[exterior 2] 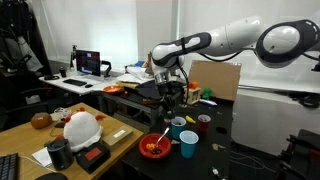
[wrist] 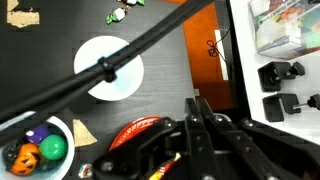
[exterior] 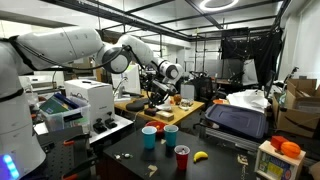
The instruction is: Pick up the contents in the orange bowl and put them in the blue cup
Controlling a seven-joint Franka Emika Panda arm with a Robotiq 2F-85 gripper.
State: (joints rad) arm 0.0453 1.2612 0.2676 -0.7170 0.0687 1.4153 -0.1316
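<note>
**Tabletop holdings, listed from foreground to background**

1. Orange bowl [exterior 2: 155,147]: small and shallow, upright on the near edge of the black table [exterior 2: 235,150]. Yellowish contents lie inside it.
2. Blue cup [exterior 2: 188,143]: upright, just beside the bowl and not touching it.
3. White-and-orange domed object [exterior 2: 80,127]: on the wooden desk, well apart from the bowl.
4. Pale cup [exterior 2: 178,127]: upright, directly behind the blue cup.
5. Red cup [exterior 2: 203,123]: upright, near the pale cup and farther back.
6. Gripper [exterior 2: 172,101]: raised clear of the table, above and behind the cups. Its fingers [wrist: 198,112] are clenched together in the wrist view. That view may hide a small piece pinched between them, so whether anything is held cannot be told.
7. White inside of a blue cup: upright on the dark surface below the wrist, crossed by a black cable [wrist: 150,42].
8. Monitor [exterior 2: 90,62]: lit, on the far desk.
</note>
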